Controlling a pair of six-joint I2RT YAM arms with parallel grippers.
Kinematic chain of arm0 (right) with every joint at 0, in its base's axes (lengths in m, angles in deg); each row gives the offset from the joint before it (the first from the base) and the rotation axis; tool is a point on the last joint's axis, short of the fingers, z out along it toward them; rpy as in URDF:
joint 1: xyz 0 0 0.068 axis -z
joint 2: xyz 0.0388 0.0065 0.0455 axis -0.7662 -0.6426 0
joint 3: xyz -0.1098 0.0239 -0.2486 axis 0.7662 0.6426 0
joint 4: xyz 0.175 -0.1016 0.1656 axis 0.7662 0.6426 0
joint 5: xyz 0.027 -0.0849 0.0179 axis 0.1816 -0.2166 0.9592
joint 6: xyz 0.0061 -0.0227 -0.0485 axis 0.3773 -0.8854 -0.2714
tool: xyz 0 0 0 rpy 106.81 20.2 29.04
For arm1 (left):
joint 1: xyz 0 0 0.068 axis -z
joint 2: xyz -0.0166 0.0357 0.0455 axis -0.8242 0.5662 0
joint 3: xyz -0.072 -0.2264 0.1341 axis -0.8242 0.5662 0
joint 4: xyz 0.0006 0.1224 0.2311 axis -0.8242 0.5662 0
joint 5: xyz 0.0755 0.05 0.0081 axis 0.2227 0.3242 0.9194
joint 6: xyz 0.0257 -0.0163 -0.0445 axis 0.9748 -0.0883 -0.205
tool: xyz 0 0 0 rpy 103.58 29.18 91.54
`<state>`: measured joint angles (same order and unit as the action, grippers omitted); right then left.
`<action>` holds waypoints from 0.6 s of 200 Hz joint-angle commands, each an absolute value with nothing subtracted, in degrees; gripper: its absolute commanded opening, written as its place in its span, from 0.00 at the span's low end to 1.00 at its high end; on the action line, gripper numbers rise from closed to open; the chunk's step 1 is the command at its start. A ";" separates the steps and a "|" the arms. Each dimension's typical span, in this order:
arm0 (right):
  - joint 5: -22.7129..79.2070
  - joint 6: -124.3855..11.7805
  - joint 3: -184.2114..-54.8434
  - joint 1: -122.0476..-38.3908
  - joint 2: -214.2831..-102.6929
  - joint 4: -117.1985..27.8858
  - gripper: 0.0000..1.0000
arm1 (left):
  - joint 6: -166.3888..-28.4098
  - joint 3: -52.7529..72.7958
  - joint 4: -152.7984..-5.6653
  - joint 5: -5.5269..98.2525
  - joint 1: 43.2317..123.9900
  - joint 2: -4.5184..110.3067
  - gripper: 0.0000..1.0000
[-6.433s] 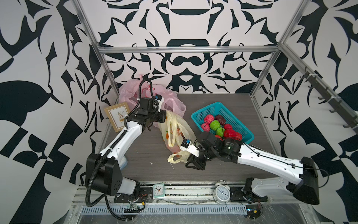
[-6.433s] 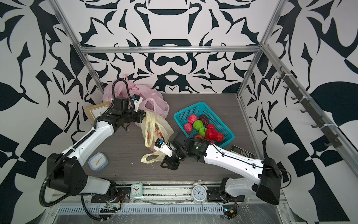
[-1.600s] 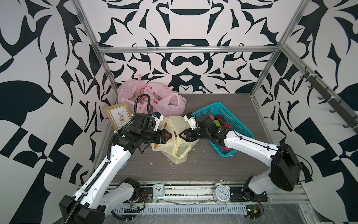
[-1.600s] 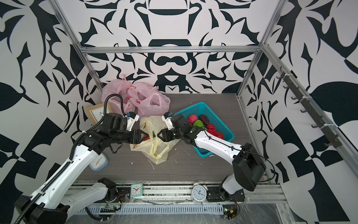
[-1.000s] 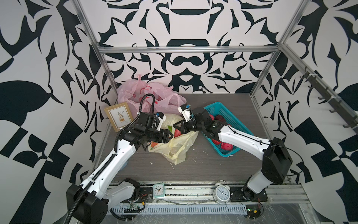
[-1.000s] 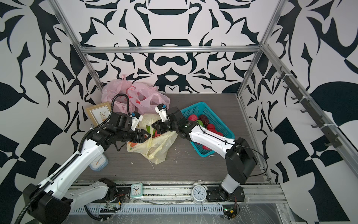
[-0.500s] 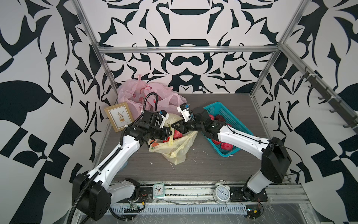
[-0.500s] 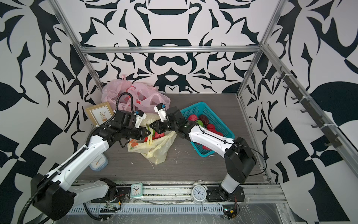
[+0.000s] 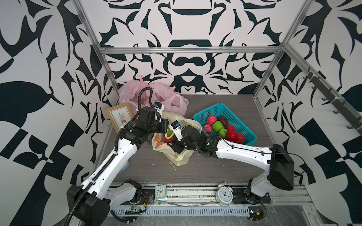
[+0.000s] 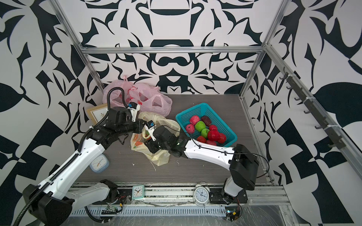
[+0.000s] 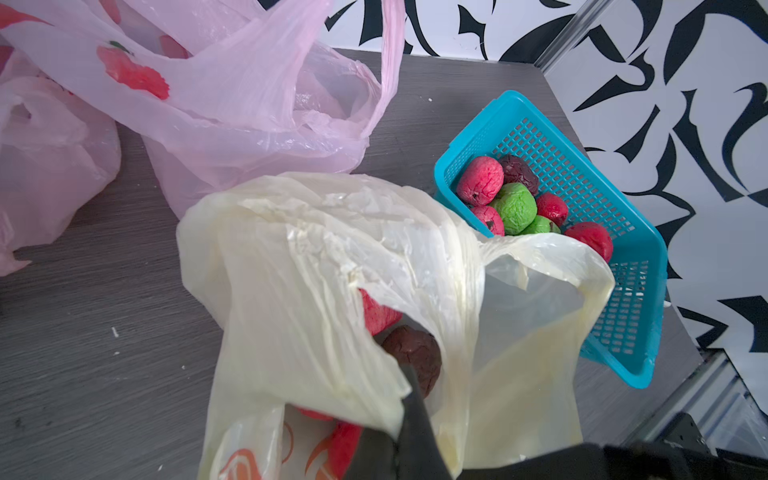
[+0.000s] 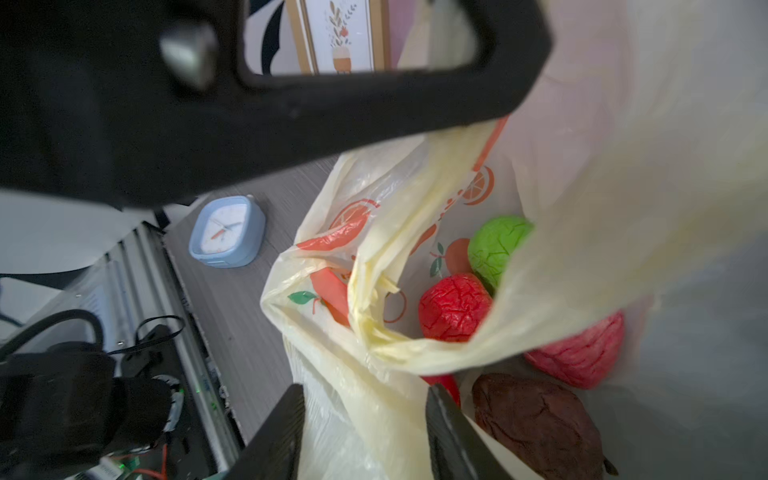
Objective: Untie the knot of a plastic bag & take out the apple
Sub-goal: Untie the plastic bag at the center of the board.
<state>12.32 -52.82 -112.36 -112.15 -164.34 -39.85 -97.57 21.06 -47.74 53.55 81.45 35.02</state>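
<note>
I had the left jaws shut tight on one lip of the yellow bag (image 11: 332,257), pulling that film up and aside so the mouth gaped instead of slumping over the fruit. Judging by the loose handles and the wide opening, the knot was already undone.

The right jaws stood partly open and gripped nothing. They were poised at the bag's mouth, with a slack fold of its film lying between them. I read that as the stance for reaching in.

Some of the fruit was inside the bag, which sat on the tabletop (image 9: 225,168) between the pink bags (image 9: 172,99) and the teal basket (image 9: 213,110). A green apple (image 12: 496,245) lay deepest, with a red apple (image 12: 453,307) touching it. A paler red apple (image 12: 582,357) and a dark brown apple (image 12: 536,419) lay closest to the right jaws.

The basket, just beside the bag and part-filled with apples, looked like the drop point. My worry was that loose fold: closing there would likely pinch plastic along with the fruit.
</note>
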 commanded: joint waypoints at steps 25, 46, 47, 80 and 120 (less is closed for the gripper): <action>0.10 -48.75 -111.93 -113.64 -166.96 -36.31 0.50 | -97.77 24.50 -51.80 59.22 79.57 37.29 0.00; 2.99 -47.68 -107.97 -114.56 -165.06 -35.53 0.50 | -98.63 28.40 -54.38 58.15 77.02 38.87 0.00; 3.11 -47.68 -107.80 -114.63 -164.98 -35.44 0.49 | -98.64 28.65 -54.56 58.20 76.90 38.93 0.00; 4.64 -48.63 -103.88 -116.11 -162.75 -29.76 0.49 | -99.34 33.30 -58.24 60.68 75.61 41.14 0.00; 7.99 -52.61 -99.05 -116.20 -160.32 -23.51 0.49 | -99.33 34.76 -59.48 61.67 74.08 46.16 0.00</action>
